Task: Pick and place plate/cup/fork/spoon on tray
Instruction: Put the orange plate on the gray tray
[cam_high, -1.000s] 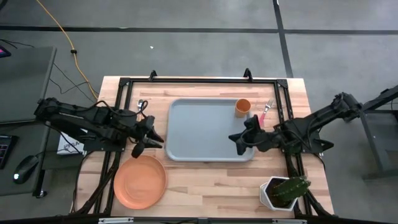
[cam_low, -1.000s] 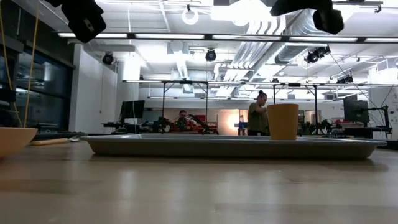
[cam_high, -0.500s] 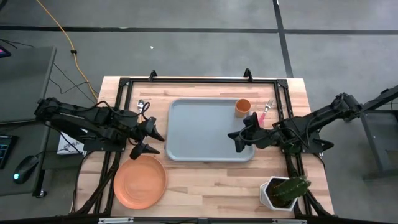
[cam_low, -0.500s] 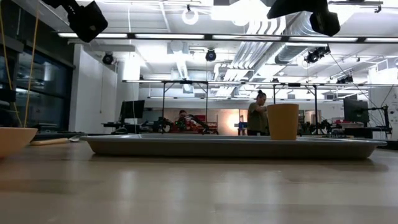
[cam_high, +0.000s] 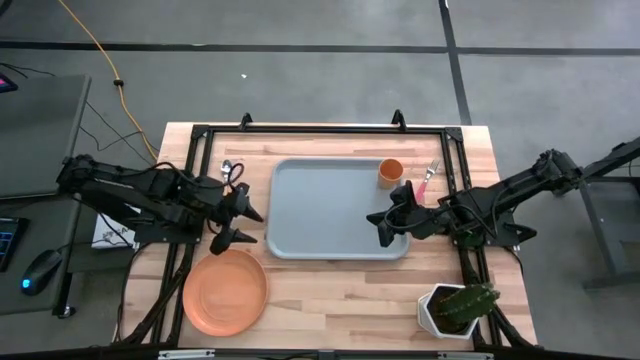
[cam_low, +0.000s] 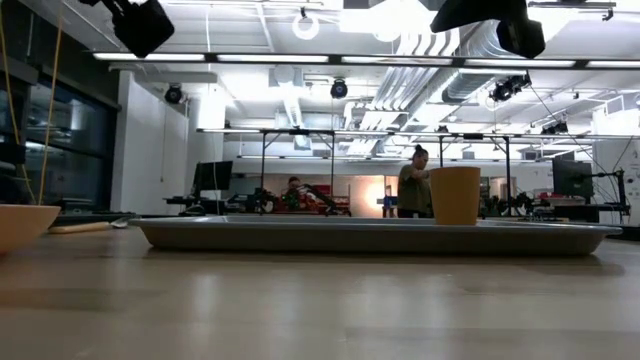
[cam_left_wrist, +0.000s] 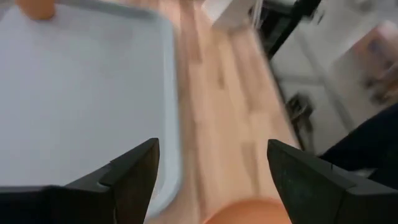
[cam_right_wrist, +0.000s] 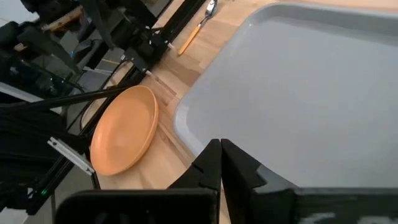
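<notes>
The orange plate (cam_high: 225, 292) lies on the table near the front left, beside the grey-blue tray (cam_high: 330, 210). The orange cup (cam_high: 390, 172) stands upright in the tray's far right corner. The pink-handled fork (cam_high: 428, 180) lies on the table right of the tray. The spoon (cam_right_wrist: 199, 25) lies on the table left of the tray's far corner. My left gripper (cam_high: 245, 226) hovers open between the tray's left edge and the plate, whose rim (cam_left_wrist: 249, 211) shows below the fingers. My right gripper (cam_high: 385, 226) hangs shut over the tray's right part.
A white pot with a green plant (cam_high: 455, 308) stands at the front right corner. A black frame (cam_high: 320, 130) runs around the work area. In the low view a person (cam_low: 413, 185) stands far off in the room behind the table.
My left gripper has opened wide above the gap between the tray and the plate, and has stayed at the same height. My right gripper has stayed shut over the tray.
</notes>
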